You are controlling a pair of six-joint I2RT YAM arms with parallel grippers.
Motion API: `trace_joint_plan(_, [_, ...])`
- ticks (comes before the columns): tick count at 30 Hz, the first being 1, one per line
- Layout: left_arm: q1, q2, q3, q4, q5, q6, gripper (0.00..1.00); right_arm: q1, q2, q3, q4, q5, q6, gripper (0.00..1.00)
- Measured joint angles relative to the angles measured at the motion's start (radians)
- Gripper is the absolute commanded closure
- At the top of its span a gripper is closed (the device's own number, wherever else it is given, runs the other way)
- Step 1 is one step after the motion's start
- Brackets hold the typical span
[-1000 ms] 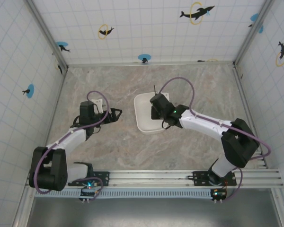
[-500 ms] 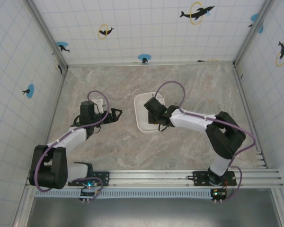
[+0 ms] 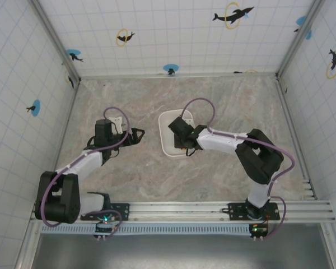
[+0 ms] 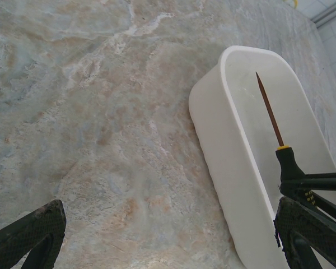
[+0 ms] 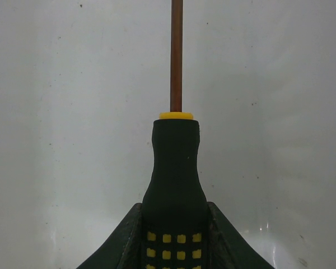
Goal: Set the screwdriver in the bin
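My right gripper (image 5: 175, 238) pinches the screwdriver (image 5: 176, 154) by its handle between both fingers, its shaft pointing out over the bin (image 5: 67, 112) floor. My left gripper (image 3: 136, 134) is spread wide beside the bin.

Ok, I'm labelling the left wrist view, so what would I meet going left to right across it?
left claw finger in the bottom corner → bare marble table → bin, its white side wall → screwdriver, shaft inside the bin's outline
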Motion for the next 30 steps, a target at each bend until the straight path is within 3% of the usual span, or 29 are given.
trace_joint_plan(5, [0.0,0.0,0.0,0.0,0.0,0.0,0.02,0.0,0.027,0.017,-0.003,0.0,-0.002,0.99])
trace_joint_plan(14, [0.0,0.0,0.0,0.0,0.0,0.0,0.02,0.0,0.07,0.021,-0.008,0.0,-0.005,0.85])
trace_joint_plan(21, [-0.001,0.0,0.0,0.0,0.0,0.0,0.02,0.0,0.08,0.054,-0.015,0.0,-0.011,0.67])
trace_joint_plan(30, [-0.001,0.0,0.0,-0.001,0.0,0.001,0.02,0.0,0.08,0.065,-0.021,0.002,-0.023,0.6])
